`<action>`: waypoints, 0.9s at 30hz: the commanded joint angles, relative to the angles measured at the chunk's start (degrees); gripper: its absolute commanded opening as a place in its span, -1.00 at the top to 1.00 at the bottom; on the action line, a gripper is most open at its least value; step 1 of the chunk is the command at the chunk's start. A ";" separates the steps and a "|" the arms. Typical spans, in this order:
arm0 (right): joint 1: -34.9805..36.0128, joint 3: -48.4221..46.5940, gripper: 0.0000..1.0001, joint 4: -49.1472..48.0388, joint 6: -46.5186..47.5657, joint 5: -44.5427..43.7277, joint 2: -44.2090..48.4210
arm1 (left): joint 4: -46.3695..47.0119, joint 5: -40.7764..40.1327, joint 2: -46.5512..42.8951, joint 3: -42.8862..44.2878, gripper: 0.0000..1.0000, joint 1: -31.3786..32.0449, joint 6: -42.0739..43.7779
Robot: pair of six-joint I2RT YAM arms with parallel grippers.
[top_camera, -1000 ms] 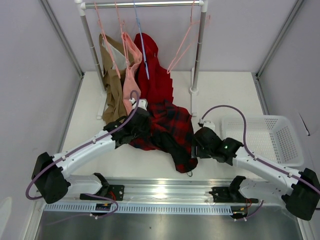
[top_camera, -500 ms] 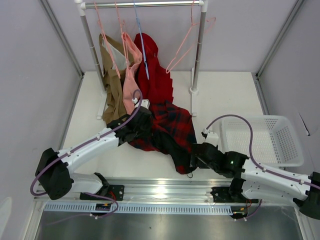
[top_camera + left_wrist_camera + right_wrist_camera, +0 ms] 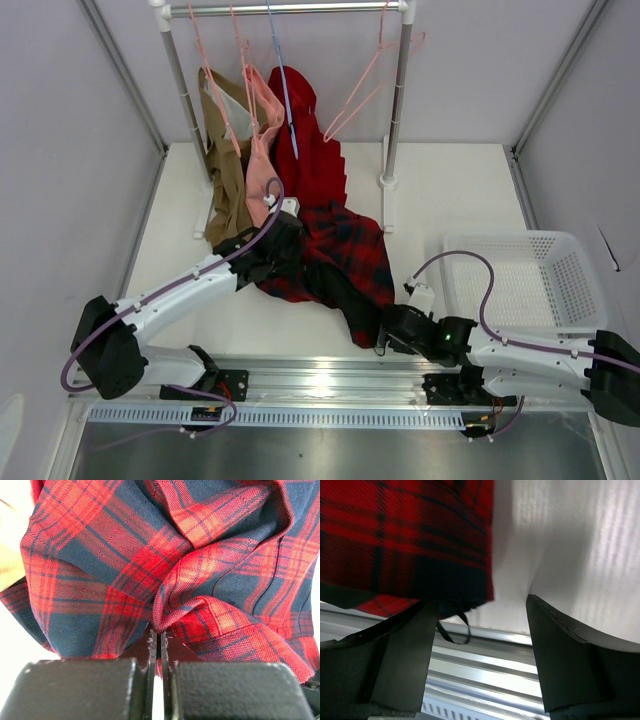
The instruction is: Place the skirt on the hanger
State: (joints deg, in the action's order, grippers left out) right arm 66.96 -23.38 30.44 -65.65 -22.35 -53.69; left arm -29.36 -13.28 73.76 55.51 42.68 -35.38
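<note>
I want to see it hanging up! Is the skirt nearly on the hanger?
Not yet. Done: the left gripper is shut on the skirt. In hand: the open right gripper sits by its near corner. Left: lifting it off the table onto the hanger, which hangs bare on the rail.

- right gripper [image 3: 384, 336] pulls back toward its base, now low at skirt [image 3: 345, 250] near corner, jaws spread wider
- pink hanger [image 3: 352, 102] swings slightly on rail [image 3: 290, 8]
</note>
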 commanded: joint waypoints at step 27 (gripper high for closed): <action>11.43 -68.17 1.00 42.85 15.54 -26.07 -9.84 | 6.51 11.25 -11.70 -4.62 1.00 -0.66 3.91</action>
State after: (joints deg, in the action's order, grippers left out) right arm 74.72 -82.41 59.88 -54.24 -40.27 -59.75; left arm -26.96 -5.08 66.15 50.46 42.54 -32.93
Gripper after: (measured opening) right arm 0.019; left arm 0.019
